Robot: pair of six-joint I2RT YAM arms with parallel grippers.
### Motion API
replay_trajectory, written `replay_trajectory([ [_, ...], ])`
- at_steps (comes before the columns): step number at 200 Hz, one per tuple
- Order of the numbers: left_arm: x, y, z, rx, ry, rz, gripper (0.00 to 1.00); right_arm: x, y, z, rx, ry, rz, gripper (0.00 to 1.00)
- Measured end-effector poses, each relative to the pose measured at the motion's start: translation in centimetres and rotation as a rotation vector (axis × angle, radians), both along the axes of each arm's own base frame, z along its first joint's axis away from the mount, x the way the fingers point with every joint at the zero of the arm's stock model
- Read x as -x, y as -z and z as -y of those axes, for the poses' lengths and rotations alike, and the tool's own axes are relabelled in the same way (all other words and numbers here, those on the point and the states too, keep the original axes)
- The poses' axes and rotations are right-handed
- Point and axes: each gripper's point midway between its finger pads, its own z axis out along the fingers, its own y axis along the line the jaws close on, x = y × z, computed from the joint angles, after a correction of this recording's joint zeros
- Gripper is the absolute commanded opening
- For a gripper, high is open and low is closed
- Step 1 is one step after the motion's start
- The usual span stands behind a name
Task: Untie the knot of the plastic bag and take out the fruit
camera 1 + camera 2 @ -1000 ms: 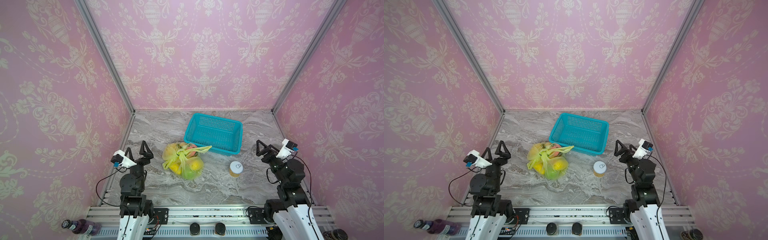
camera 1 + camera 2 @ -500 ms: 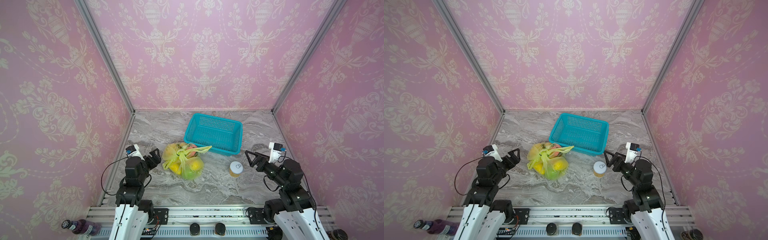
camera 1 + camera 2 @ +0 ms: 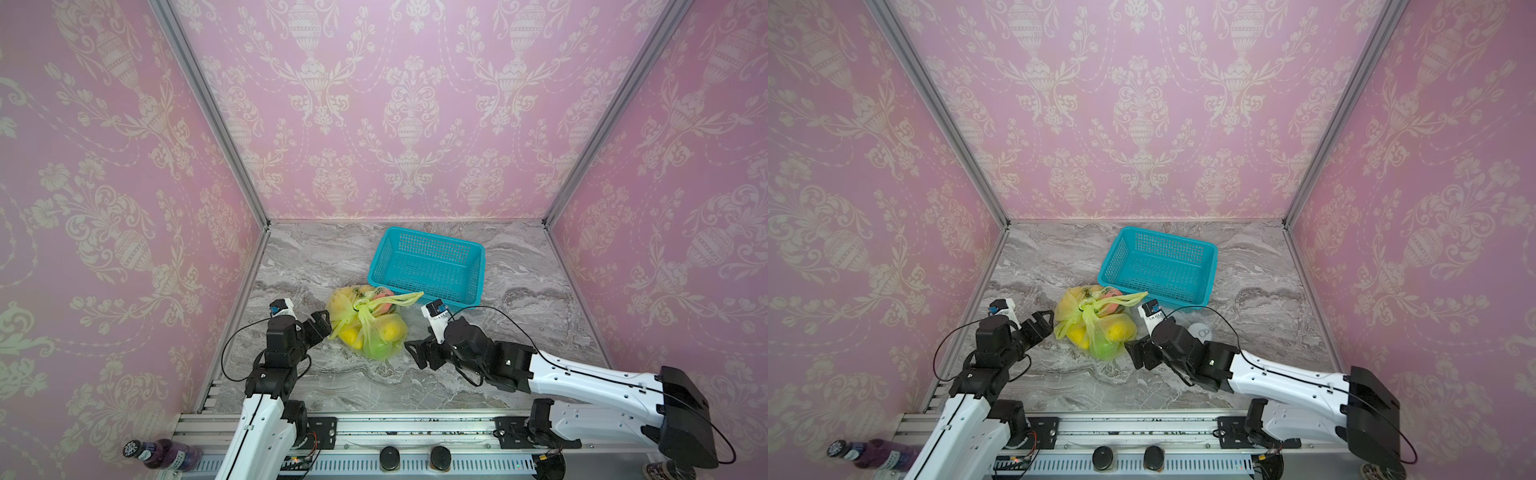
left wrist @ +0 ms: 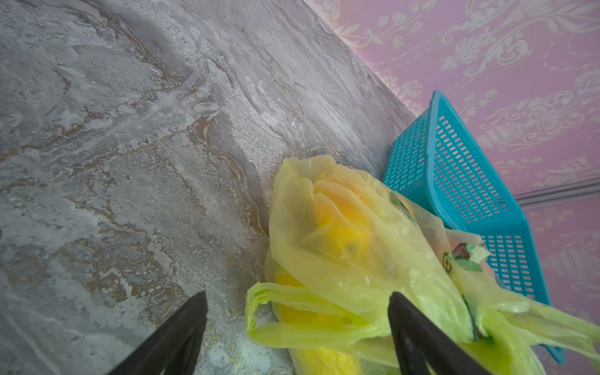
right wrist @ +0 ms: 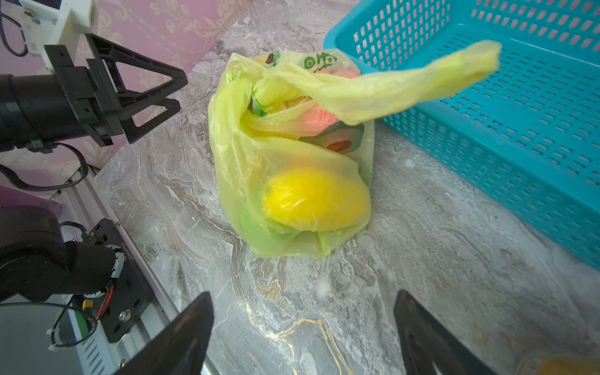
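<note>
both pincers are standing released, nothing held.
- left pincer (image 3: 323, 325) is hovering with its tips just beside the plastic bag (image 3: 368, 332), not touching as far as I can tell
- right pincer (image 3: 415, 353) is hovering well above the surface (image 3: 374, 386), near the bag's other side but apart from it
- the bag is lying between the two pincers, tied, with the fruit (image 5: 311, 198) all inside
- the knot (image 3: 357, 308) is sitting on top of the bag, above and beyond both sets of tips; my read is that neither pincer is lined up on it yet

what I'm worrying about:
- the film is looking thin and slack. A pincer clenching on bag wall instead of a handle strand is risking a tear, or just dragging the whole bag.
- a pull on the wrong strand is going to tighten the knot. The loose tail (image 5: 422, 78) is hanging on the right pincer's side, over the teal basket (image 3: 428, 243). A loop of film (image 4: 311, 336) is lying right ahead of the left pincer's tips and is easy to mistake for bag wall.
- with nothing pinning the bag during a pull, it is likely sliding or lifting on this smooth surface, with round fruit shifting inside and rolling it.
- the white-lidded jar (image 3: 1200, 331) is standing just behind the right pincer's wrist, so a backward swing is risking a knock-over.
</note>
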Motion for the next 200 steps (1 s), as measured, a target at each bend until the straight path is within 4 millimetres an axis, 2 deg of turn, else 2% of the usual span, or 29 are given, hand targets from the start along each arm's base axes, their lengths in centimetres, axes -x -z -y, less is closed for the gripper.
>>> replay_trajectory([
  [22, 0.3, 1.6, 1.3, 0.048, 0.048, 0.034, 0.90, 0.2, 1.3, -2.0, 0.061, -0.014, 0.019, 0.86],
  [37, 1.0, 2.6, 1.4, 0.051, 0.055, 0.028, 0.91, 0.5, 2.4, -3.3, 0.105, -0.034, 0.023, 0.86],
  [60, 1.1, 1.2, 1.2, 0.044, 0.043, 0.088, 0.92, 0.4, 3.5, -4.7, 0.143, -0.044, 0.020, 0.86],
  [76, 1.0, 0.4, 1.1, 0.036, 0.043, 0.110, 0.93, -0.1, 3.9, -5.4, 0.153, -0.033, 0.024, 0.81],
  [88, 1.0, 0.2, 1.0, 0.023, 0.046, 0.111, 0.93, -0.4, 4.4, -6.0, 0.164, -0.029, 0.021, 0.74],
  [111, 0.6, 0.0, 0.8, -0.001, 0.043, 0.099, 0.93, -1.2, 5.5, -7.3, 0.199, -0.016, 0.014, 0.53],
  [133, 0.1, 0.5, 0.8, -0.016, 0.048, 0.064, 0.93, -1.6, 6.3, -8.0, 0.235, -0.011, 0.009, 0.35],
  [150, 0.0, 1.5, 0.8, -0.021, 0.051, 0.024, 0.94, -1.8, 6.5, -7.9, 0.242, 0.002, 0.007, 0.10],
  [159, 0.0, 2.1, 0.8, -0.026, 0.054, 0.002, 0.95, -1.9, 6.5, -7.8, 0.252, 0.003, 0.013, 0.03],
  [182, 0.0, 2.7, 0.8, -0.034, 0.059, -0.019, 0.97, -2.0, 6.4, -7.4, 0.254, 0.016, 0.023, 0.00],
  [200, -0.1, 2.5, 0.8, -0.035, 0.059, -0.013, 0.98, -1.7, 6.1, -5.8, 0.256, 0.029, 0.036, 0.00],
])
